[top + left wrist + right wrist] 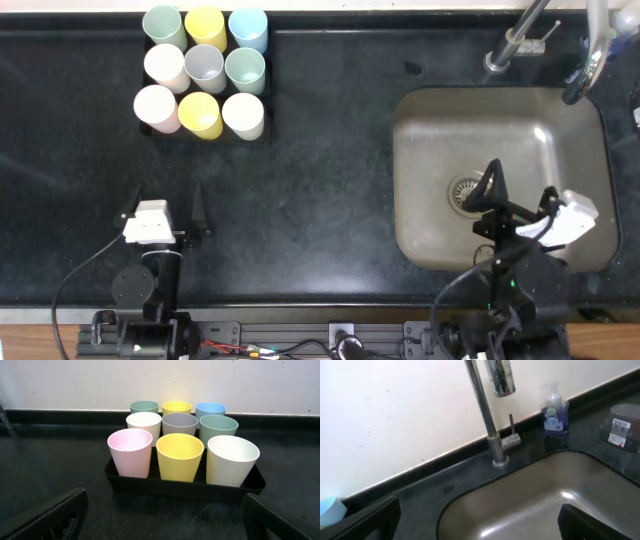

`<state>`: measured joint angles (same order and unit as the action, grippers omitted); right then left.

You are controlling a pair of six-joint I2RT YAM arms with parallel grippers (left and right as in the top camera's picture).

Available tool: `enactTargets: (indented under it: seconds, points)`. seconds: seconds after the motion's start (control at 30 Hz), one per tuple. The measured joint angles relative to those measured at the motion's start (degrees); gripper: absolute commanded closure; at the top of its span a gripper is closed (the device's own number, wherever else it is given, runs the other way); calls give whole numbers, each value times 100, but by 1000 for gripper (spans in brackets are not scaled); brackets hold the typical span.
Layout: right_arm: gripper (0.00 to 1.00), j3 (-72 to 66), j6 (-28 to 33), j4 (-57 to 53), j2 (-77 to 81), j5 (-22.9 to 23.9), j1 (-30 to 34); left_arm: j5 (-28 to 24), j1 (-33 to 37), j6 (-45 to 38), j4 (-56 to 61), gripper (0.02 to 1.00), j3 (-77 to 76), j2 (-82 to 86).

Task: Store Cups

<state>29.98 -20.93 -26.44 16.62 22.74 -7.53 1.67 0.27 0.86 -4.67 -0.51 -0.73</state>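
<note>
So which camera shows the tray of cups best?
The left wrist view: the tray of nine cups sits ahead, sides and rims plain. The top view looks down into them, three rows of three. The right wrist view catches a sliver of what looks like the blue cup.

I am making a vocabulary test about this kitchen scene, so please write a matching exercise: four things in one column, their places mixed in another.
Things:
1 blue cup
2 soap bottle
3 right gripper
4 left gripper

Places:
a above the sink
b in the black tray
c above bare counter, facing the tray
d on the counter beside the faucet

Pairs: 1-b, 2-d, 3-a, 4-c
</note>
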Motion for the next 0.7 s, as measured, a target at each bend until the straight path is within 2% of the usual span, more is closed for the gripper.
enactTargets:
  seconds: [0.4,0.57,0.7]
  points:
    - [3,-170,9,2260,-354,63,0,0,0,0,0,18,0,0]
    - [3,-1274,13,4177,-363,66,0,0,0,0,0,18,0,0]
    - [3,-1939,13,4391,-361,66,0,0,0,0,0,18,0,0]
